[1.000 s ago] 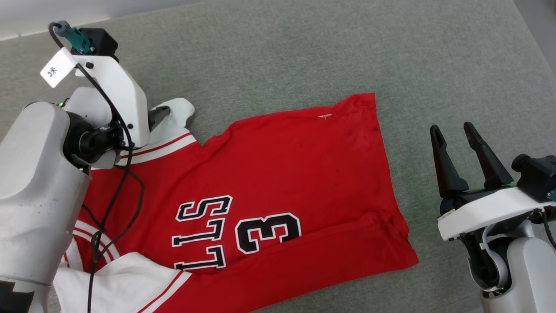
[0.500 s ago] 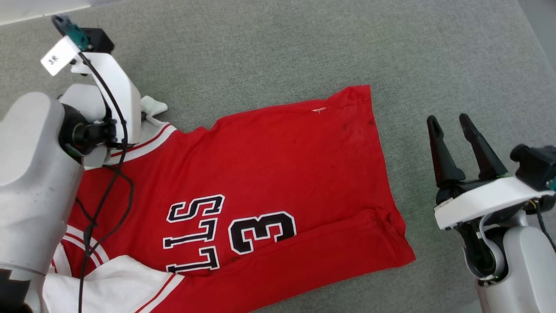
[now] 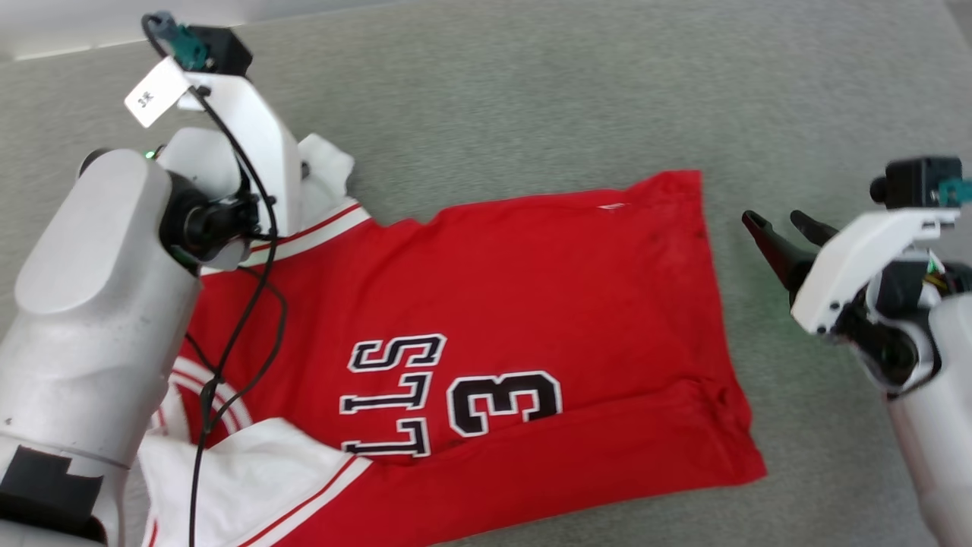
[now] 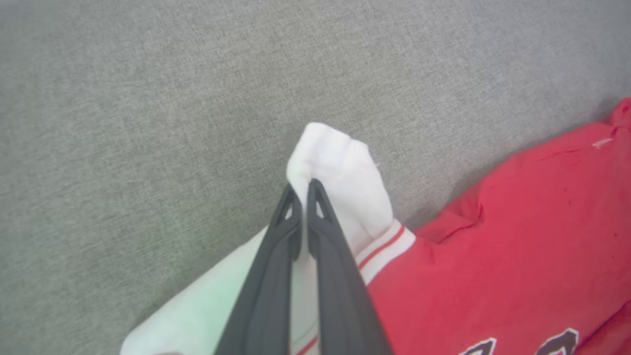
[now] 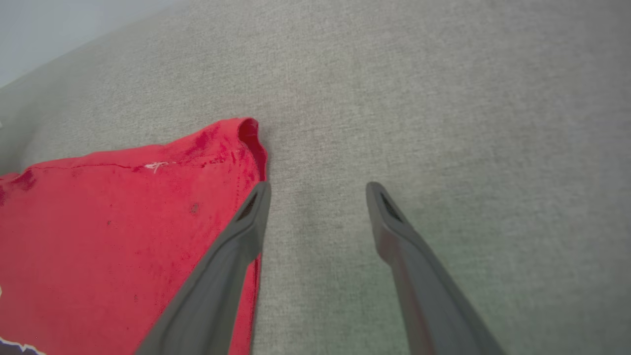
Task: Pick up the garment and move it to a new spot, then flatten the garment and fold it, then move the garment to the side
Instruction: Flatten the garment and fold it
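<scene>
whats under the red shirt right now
The shirt lies on the grey fabric surface, which shows all around it. A red fold along its near edge covers part of the black lettering. Anything else beneath is hidden by the shirt itself.

Left arm (image 3: 91, 304): rounded silver-grey shell with a few dark scuffs and a black band (image 3: 45, 486) at the near end. Black wrist joint (image 3: 201, 228), then a white angular bracket (image 3: 258, 144). At the bracket's far end is a black camera box (image 3: 224, 49) with a teal plug (image 3: 178, 42). A thin black cable (image 3: 285, 319) runs from the plug and loops slack along the arm, with a white paper tag (image 3: 152, 95) on it, small black marking. Tiny green light (image 3: 149, 154) by the wrist.

Right arm (image 3: 938, 425): same build, with silver shell, white right bracket (image 3: 873, 247), black right camera box (image 3: 915, 178) and teal right plug (image 3: 955, 190).

Left gripper (image 4: 303, 190), right gripper (image 5: 318, 190): two long dark-grey tapered fingers each, with a slot cut near each tip.
</scene>
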Controlling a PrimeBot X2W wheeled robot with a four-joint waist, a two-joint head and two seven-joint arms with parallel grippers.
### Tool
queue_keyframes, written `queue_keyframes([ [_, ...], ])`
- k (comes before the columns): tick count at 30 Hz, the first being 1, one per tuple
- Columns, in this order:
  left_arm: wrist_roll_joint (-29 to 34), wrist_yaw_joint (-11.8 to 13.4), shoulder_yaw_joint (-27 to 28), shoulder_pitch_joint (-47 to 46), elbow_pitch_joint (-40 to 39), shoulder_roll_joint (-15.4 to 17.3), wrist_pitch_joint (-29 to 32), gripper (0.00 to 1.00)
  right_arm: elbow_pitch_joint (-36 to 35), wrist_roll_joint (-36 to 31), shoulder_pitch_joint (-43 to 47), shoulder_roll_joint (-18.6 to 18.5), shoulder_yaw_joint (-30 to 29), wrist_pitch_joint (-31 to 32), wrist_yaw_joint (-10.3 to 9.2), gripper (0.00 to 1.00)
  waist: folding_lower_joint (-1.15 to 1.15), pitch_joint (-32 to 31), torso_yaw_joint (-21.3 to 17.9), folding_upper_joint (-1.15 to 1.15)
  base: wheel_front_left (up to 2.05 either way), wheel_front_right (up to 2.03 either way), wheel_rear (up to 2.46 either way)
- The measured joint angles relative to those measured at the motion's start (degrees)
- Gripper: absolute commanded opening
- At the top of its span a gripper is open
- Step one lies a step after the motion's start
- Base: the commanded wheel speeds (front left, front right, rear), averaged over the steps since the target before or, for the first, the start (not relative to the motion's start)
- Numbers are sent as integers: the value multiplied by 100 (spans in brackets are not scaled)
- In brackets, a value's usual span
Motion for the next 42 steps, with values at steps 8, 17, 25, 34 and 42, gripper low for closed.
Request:
queue_keyframes([
  [8,52,-82,-64,-249,-181,-252,-314,0,836,0,-1205,-169,561,1145,0,100,0,145,473,0,0,0,0],
  [17,41,-134,-102,-357,-174,-400,-465,0,1713,-63,-1947,-215,1100,1661,-1,100,0,463,785,0,0,0,0],
  [25,-21,-183,-89,-337,-70,-412,-619,0,2016,196,-2148,-232,1386,1931,-9,0,0,413,866,0,0,0,0],
  [34,-290,-233,185,311,-334,-234,-1220,0,1508,296,-1931,-517,1446,1235,0,0,0,-4,877,0,0,0,0],
  [42,-474,-145,385,1559,-983,-30,-1807,0,895,366,-893,-739,1344,871,0,0,0,-478,910,0,0,0,0],
])
